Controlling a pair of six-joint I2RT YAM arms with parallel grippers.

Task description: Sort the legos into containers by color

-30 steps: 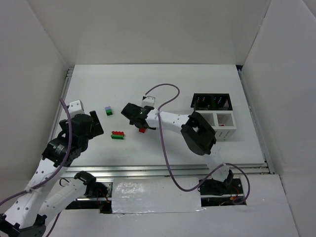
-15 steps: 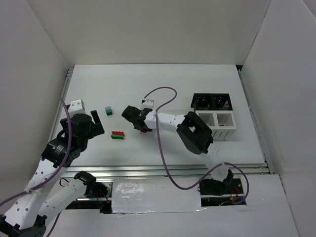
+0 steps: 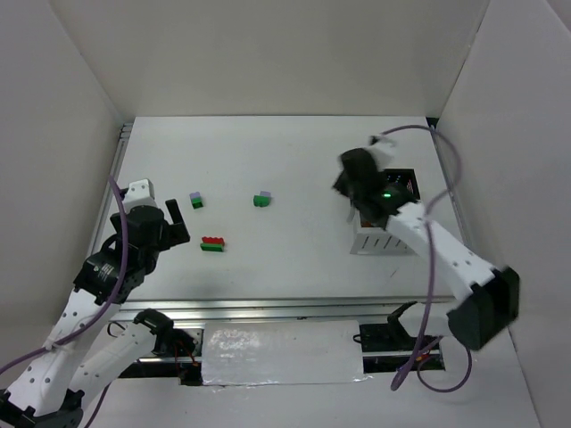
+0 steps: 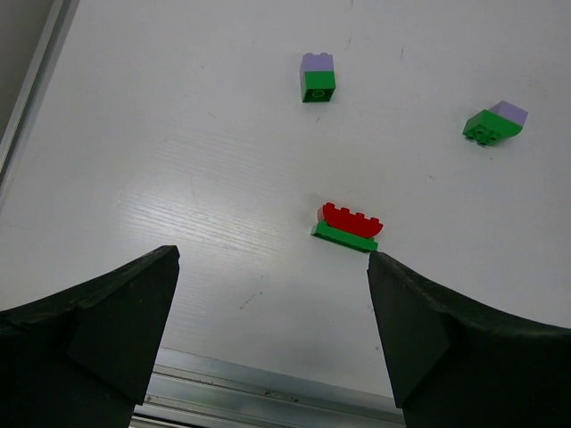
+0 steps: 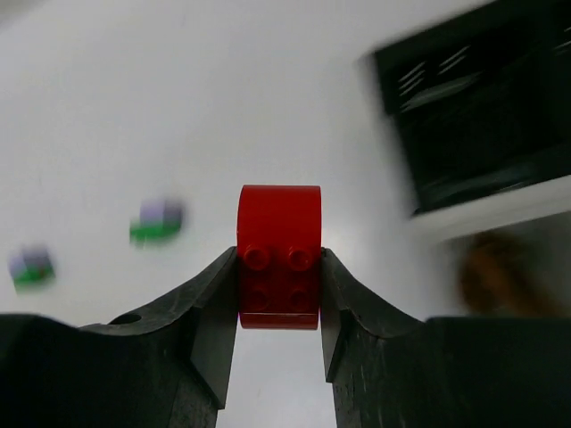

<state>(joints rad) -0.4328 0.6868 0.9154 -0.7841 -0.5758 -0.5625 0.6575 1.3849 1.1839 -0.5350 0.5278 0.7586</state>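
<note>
While the right gripper (image 5: 279, 283) pinches a red lego (image 5: 279, 214) between its fingers, the sorting looks only partly done. That brick hangs in the air, with the black bin (image 5: 394, 98) ahead and to the right of the gripper and the white bin (image 5: 486, 212) nearer on the same side. A blurred orange-brown shape (image 5: 495, 276) seems to lie in a white cell. It is probably a lego already sorted, though the blur leaves that unsure. The black cells are too dark to tell what they hold, and from above the right arm (image 3: 428, 248) hides most of both bins. Dropping the red brick into its cell appears to be the step in hand.

Three stacks are left on the bench (image 4: 178, 160). The left gripper (image 4: 272, 259) stands wide apart around nothing. A red-on-green pair (image 4: 348, 226) lies just in front of it, an upright lavender-on-green pair (image 4: 318, 77) stands farther ahead, and a tilted lavender-on-green pair (image 4: 493, 123) lies ahead and off to the right. Each stack mixes colours, so they likely need pulling apart before binning.
</note>
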